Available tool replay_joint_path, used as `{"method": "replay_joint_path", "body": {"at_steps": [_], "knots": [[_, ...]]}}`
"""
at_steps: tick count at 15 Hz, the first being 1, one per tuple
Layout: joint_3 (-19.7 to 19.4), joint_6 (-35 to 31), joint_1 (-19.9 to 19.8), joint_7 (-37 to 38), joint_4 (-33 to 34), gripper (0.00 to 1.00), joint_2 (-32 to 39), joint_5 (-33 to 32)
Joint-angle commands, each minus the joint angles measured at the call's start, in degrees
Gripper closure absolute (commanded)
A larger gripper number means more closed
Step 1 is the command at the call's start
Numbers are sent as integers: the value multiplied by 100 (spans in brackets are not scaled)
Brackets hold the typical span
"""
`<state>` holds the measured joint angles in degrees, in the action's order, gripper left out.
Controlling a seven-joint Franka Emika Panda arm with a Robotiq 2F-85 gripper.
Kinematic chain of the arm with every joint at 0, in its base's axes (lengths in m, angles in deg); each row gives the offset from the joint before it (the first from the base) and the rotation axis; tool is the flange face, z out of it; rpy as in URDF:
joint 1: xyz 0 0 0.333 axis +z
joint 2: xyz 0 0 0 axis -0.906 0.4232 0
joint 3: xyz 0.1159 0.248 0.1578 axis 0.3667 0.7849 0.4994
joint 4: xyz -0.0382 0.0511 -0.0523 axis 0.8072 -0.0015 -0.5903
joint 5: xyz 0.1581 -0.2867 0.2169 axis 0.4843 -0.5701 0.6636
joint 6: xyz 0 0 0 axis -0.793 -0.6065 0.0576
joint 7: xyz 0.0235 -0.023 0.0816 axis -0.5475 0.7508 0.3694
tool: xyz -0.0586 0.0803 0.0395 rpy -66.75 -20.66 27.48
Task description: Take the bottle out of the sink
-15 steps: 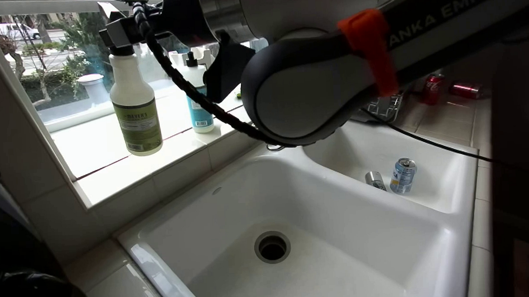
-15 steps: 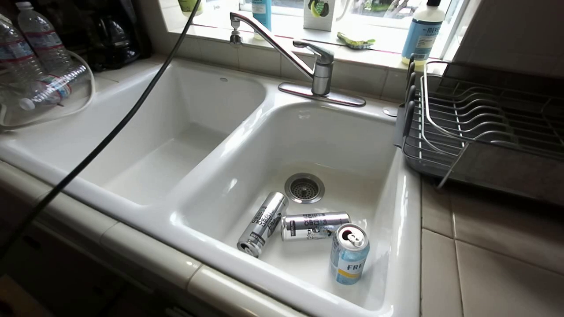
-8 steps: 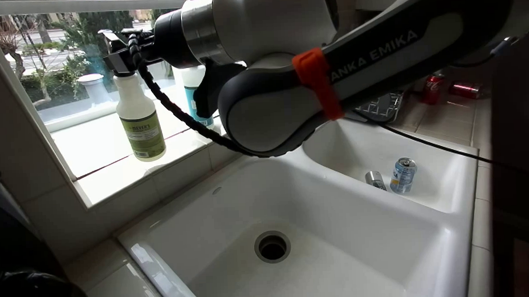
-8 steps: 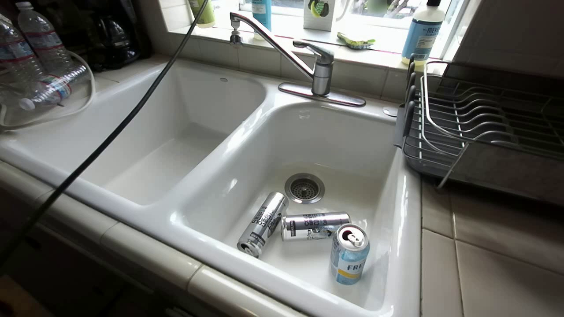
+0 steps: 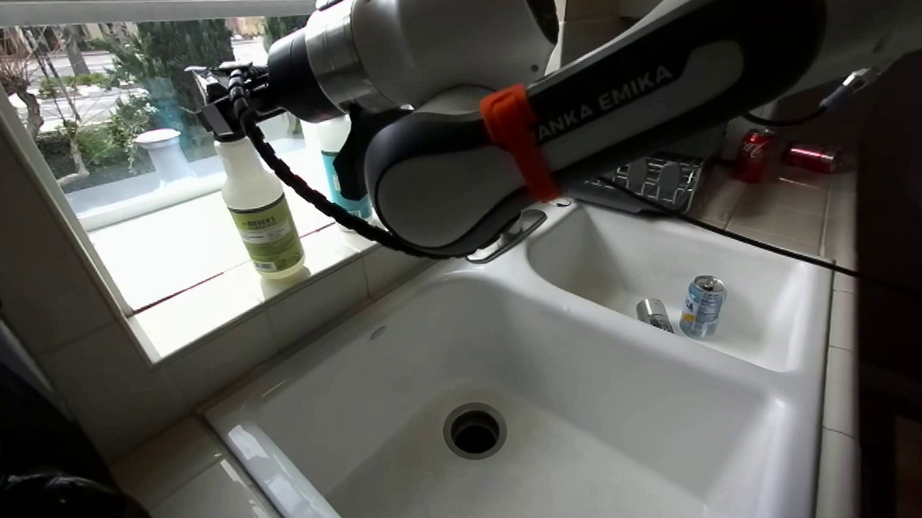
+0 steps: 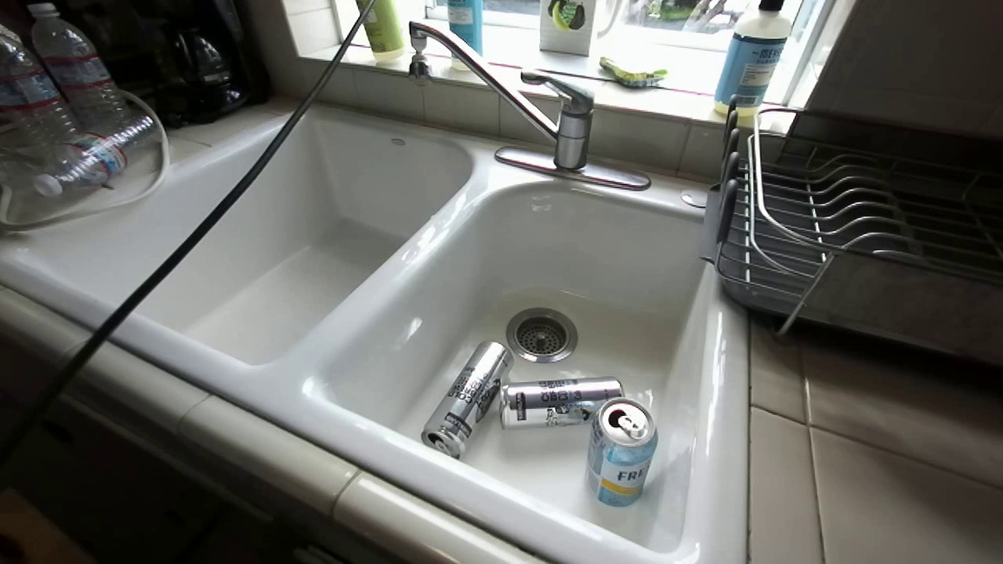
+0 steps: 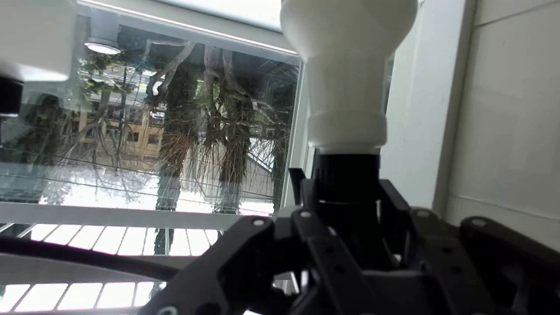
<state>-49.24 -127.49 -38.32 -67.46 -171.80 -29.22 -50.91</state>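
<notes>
Bottle [image 5: 267, 225] at the windowsill [image 5: 187, 314], outside the sink [image 5: 586, 456]
Slightly tilted, its black top [image 7: 347, 173] is clenched between the gripper's [image 7: 349, 189] jaws.

A tiled table [image 6: 885, 486] frames a large white sink [image 5: 511, 342] and a smaller basin [image 6: 603, 243]. Just beside the smaller basin it carries a wire dish rack [image 6: 870, 270]; near that, a red Coca-Cola can [image 5: 754, 155] stands beside a red can [image 5: 811, 157] on its side. Beside the sink are clear plastic water bottles [image 6: 81, 70], a white cord [image 6: 164, 149] and a dark appliance [image 6: 205, 70], probably a coffee maker.
</notes>
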Motion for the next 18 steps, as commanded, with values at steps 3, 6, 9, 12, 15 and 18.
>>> {"method": "replay_joint_path", "body": {"at_steps": [3, 6, 9, 12, 15, 18], "knots": [[-253, 225, 171, 123, 490, 39, 278, 117], [-445, 221, 288, 215, 495, 25, 248, 162], [-675, 515, 430, 325, 319, 3, 8, 163], [-856, 953, 560, 412, 71, 0, -325, 73], [-850, 1439, 607, 337, -226, 0, -798, -51], [-766, 1862, 592, 213, -588, 0, -1332, -134]]}}
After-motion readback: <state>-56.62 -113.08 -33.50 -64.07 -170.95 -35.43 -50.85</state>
